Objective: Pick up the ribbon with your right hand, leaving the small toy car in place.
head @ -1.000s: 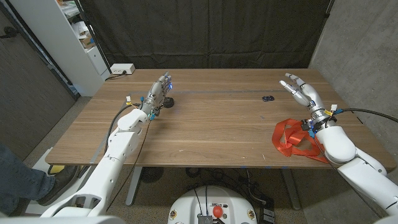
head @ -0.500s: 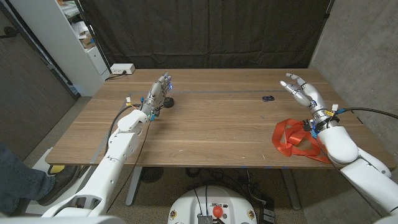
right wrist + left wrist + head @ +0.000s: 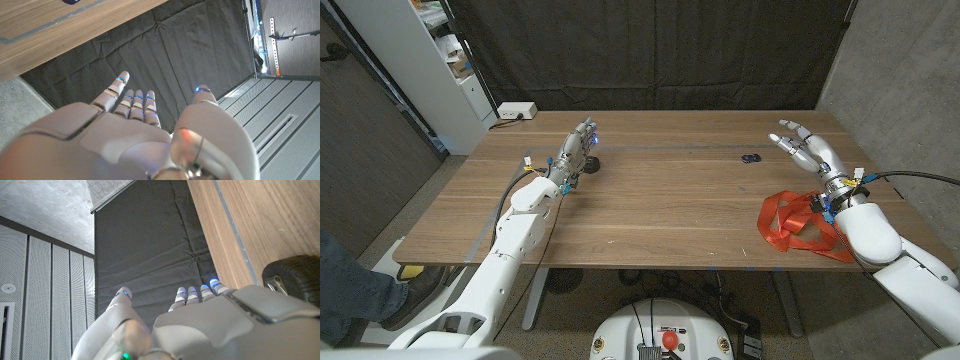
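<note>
Fingers [image 3: 790, 133] of the right hand [image 3: 807, 148] spread, holding nothing, beyond the red ribbon [image 3: 798, 225]; toy car [image 3: 751, 158] lies apart on the desk [image 3: 660, 205]; left hand [image 3: 576, 152] also open-fingered and holding nothing.

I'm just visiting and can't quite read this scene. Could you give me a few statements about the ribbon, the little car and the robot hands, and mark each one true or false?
1. The right robot hand is holding the ribbon. False: its fingers are spread and hold nothing; the red ribbon lies on the table beside that arm's wrist and forearm.
2. The small toy car sits toward the table's far edge, apart from the ribbon. True.
3. The ribbon is blue. False: it is red-orange.
4. The left robot hand is over the left side of the table, far from the ribbon. True.
5. The toy car lies on top of the ribbon. False: bare wood separates them.
</note>
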Available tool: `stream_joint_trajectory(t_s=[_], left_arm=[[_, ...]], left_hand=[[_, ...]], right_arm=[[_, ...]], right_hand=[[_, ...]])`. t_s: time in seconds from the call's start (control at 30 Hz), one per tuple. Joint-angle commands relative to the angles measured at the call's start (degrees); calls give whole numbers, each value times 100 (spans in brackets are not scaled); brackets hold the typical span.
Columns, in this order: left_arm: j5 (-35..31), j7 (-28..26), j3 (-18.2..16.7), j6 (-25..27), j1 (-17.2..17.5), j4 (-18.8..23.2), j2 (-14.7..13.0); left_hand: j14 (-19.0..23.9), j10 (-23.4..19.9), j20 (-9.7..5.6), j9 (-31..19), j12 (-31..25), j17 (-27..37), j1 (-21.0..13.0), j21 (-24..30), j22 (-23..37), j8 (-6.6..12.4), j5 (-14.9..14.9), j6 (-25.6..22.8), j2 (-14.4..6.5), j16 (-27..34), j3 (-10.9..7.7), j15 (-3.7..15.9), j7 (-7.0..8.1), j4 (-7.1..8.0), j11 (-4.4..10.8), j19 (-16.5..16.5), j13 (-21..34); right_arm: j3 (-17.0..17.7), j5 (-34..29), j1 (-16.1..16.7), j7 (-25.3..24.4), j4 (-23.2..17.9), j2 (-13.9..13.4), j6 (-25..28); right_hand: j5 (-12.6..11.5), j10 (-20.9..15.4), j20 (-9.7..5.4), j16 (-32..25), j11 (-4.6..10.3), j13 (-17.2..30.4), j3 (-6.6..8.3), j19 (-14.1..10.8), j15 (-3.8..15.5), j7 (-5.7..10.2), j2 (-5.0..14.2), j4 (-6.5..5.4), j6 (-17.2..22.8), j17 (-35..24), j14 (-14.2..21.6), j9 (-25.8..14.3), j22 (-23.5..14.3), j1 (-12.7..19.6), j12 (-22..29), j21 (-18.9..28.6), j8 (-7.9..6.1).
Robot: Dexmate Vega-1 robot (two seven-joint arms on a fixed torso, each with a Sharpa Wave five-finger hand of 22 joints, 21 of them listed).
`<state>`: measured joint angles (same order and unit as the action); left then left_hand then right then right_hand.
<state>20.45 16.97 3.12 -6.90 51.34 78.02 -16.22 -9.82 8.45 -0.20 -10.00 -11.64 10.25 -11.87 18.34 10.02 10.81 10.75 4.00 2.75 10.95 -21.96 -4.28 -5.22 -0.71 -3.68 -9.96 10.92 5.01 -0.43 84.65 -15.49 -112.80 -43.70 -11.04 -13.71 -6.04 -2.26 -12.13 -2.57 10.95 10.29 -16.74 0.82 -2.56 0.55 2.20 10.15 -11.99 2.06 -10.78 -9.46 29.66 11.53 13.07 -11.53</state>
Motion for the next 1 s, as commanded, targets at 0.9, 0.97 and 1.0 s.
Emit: stream_joint_trajectory(t_s=[0.9,0.97,1.0], left_arm=[[1,13,22,20,110,111,-9],[18,6,17,13,125,120,3],[30,12,16,4,129,118,11]], left_hand=[[-139,53,59,-22,-2,22,-5,-92,9,-13,3,2,-51,-8,2,-15,-37,-60,-5,-675,13],[-141,53,63,-22,-2,22,-4,-97,9,-14,3,4,-52,-9,2,-19,-36,-62,-2,-680,13],[-140,55,60,-22,-2,22,-4,-98,9,-13,3,3,-52,-8,2,-18,-37,-62,-1,-679,13]], right_arm=[[439,-507,555,590,-556,-153,676],[448,-534,564,623,-570,-160,705],[455,-527,566,645,-578,-157,716]], right_hand=[[-59,-63,-143,-13,4,3,0,-59,7,14,33,58,83,-21,30,-29,-23,14,16,-52,-33],[-60,-67,-141,-13,16,3,0,-58,8,10,34,59,82,-21,30,-29,-24,13,17,-55,-32],[-61,-61,-140,-12,14,3,0,-58,6,10,35,59,84,-21,29,-29,-24,13,14,-56,-33]])
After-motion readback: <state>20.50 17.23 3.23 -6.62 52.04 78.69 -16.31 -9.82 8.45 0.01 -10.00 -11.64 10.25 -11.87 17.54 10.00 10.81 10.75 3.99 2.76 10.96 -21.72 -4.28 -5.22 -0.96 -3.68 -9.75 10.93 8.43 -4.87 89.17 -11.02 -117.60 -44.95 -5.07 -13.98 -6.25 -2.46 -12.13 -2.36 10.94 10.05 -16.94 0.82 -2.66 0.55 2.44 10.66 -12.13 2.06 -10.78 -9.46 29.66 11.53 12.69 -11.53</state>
